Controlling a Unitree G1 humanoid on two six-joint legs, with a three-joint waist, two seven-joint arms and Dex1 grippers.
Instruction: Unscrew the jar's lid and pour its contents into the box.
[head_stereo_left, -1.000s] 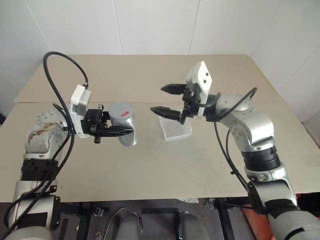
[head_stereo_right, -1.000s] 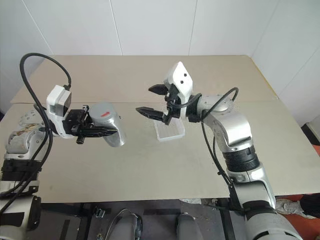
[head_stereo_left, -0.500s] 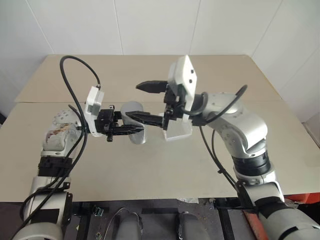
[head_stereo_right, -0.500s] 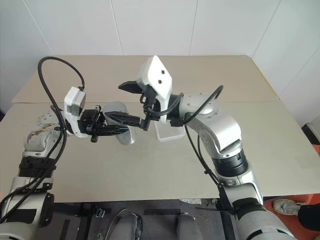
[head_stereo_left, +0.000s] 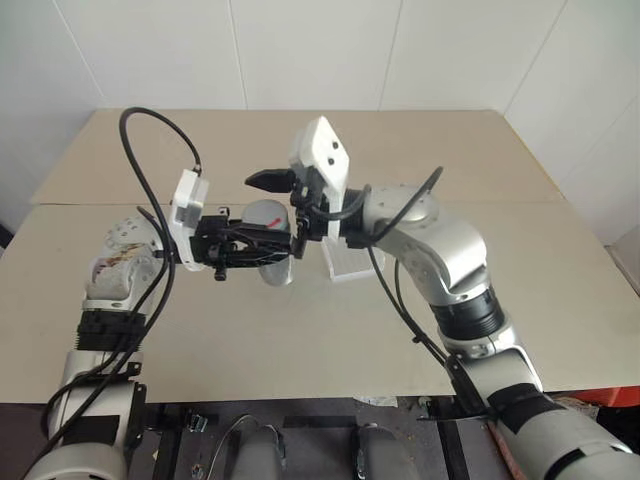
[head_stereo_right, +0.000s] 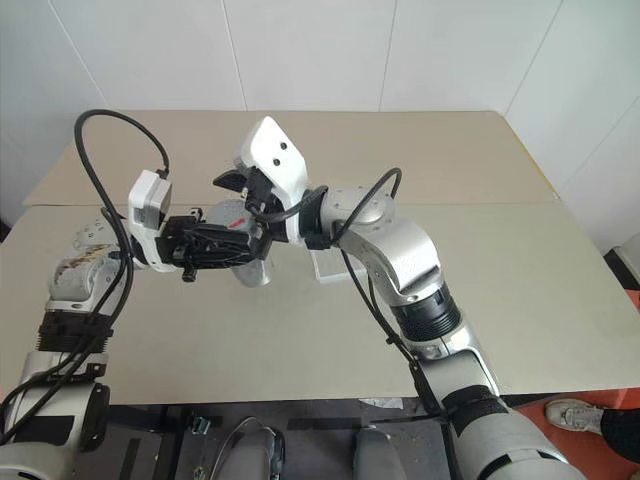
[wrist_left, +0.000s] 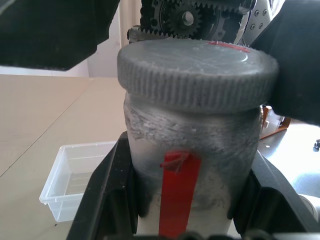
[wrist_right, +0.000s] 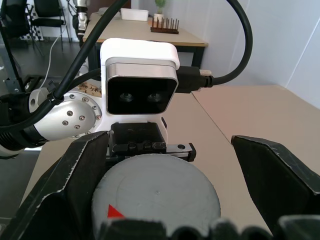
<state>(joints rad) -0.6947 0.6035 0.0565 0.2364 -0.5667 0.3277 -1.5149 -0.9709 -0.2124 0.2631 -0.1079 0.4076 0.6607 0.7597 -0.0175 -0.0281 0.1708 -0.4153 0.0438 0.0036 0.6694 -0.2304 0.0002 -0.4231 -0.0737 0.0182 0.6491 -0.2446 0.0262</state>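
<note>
**Closing in on the lid, nothing unscrewed yet**

My left gripper (wrist_left: 180, 220) clamps the jar (wrist_left: 192, 160) above the table; my right gripper (wrist_right: 165, 165) straddles the lid (wrist_right: 156, 197), fingers wide apart, not gripping. Unscrewing and pouring into the box (wrist_left: 80, 177) remain.

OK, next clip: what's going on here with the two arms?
The left gripper is shut on the jar, holding it above the table with the lid screwed on. The right gripper is open, its two fingers either side of the lid, not closed on it. The box sits on the table beside them, with nothing visible in it. Unscrewing has not begun.
</note>
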